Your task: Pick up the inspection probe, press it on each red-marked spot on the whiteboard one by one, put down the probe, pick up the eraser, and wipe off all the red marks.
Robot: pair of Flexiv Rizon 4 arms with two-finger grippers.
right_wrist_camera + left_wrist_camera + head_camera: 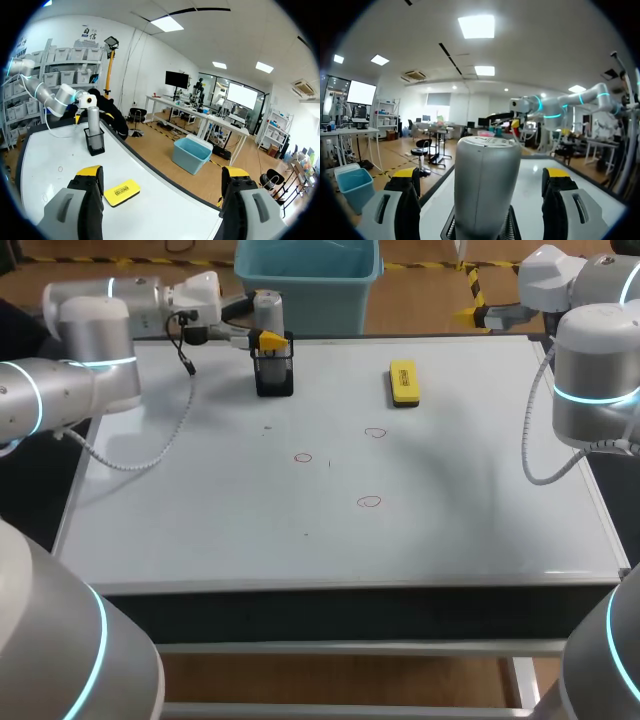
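At far edge of worktop (480, 530), inspection probe (267, 308) flanked by released left pincer (482, 175); judged rigid, slippery; upper barrel best gripped.

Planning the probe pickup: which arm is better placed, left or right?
Left. The left arm is at the probe in its black holder, jaws open on either side of it. The right arm sits by the whiteboard's right edge, well away, nearer the eraser.
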